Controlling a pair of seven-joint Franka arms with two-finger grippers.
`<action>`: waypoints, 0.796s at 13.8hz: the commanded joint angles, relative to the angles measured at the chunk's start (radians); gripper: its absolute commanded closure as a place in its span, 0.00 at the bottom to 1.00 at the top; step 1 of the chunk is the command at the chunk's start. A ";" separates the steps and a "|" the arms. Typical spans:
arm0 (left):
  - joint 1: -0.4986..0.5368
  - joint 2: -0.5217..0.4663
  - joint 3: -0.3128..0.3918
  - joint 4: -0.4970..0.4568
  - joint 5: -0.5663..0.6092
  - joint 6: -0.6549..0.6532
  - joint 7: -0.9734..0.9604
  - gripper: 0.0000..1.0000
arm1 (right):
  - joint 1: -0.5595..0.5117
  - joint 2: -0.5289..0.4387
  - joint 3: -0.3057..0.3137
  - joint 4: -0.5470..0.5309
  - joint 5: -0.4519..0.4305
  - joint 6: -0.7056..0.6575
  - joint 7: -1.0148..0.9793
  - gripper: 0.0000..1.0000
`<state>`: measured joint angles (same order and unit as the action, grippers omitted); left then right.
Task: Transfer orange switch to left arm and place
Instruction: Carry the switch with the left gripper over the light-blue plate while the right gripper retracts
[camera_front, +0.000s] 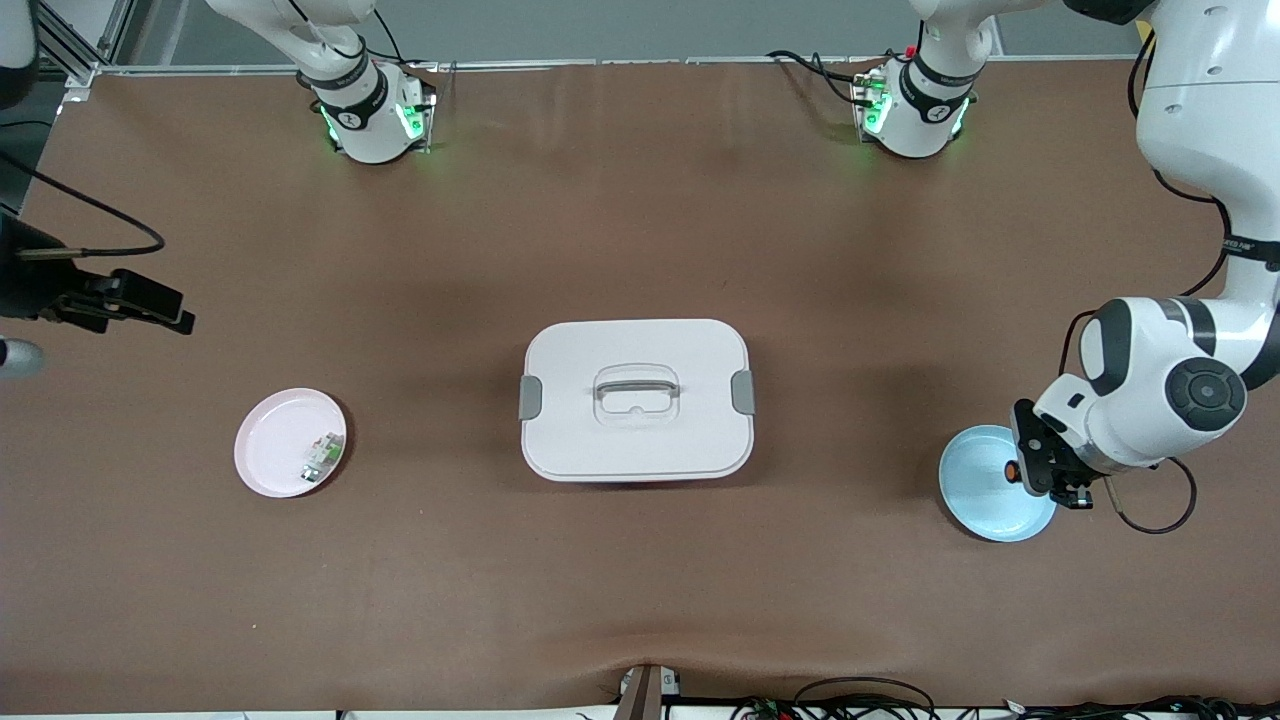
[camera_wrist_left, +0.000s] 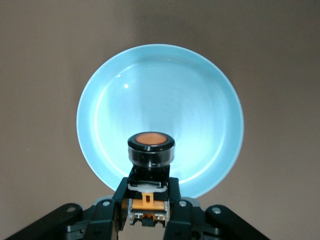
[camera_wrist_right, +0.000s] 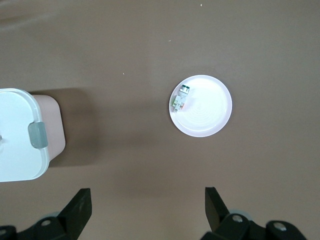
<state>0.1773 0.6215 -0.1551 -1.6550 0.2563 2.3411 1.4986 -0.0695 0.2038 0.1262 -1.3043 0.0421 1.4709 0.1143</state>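
The brown matte tabletop (camera_front: 640, 220) carries everything, and both large white robot arms with black joints are cut off by the frame edges, so only parts of them show. At the middle of the tabletop sits the large white rounded-rectangular plastic box (camera_front: 637, 400) with grey side latches and a grey recessed lid handle; its lid is on, so its inside is hidden, and the right wrist view catches only one end and one latch of it (camera_wrist_right: 22, 135). Toward the left arm's end lies the round pale blue plate (camera_front: 975, 480), partly covered in the front view by the left arm's wrist; nothing rests in it. Toward the right arm's end lies the round pink plate (camera_front: 275, 445), holding a small white-and-green part (camera_front: 322, 458) near its rim, too small to make out in detail. The left hand (camera_wrist_left: 149, 192) hangs over the blue plate with its fingers closed on the tiny stubby orange switch (camera_wrist_left: 150, 150), black-bodied with an orange end; the switch is up off the plate. The right hand (camera_wrist_right: 147, 205) is barely in the front view, at its edge; its own view shows it high over bare tabletop near the pink plate, fingers spread wide, holding nothing.
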 joint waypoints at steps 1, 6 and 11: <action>0.002 0.043 -0.004 0.020 0.020 0.061 0.046 1.00 | -0.021 -0.133 0.013 -0.173 0.010 0.052 0.018 0.00; 0.001 0.070 -0.004 0.014 0.026 0.096 0.058 1.00 | -0.027 -0.162 0.004 -0.167 0.010 0.031 0.045 0.00; 0.002 0.090 -0.003 0.011 0.029 0.128 0.094 1.00 | -0.038 -0.162 0.004 -0.171 0.010 0.020 0.059 0.00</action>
<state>0.1767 0.6949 -0.1551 -1.6529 0.2617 2.4413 1.5695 -0.0801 0.0682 0.1192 -1.4427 0.0424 1.4890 0.1637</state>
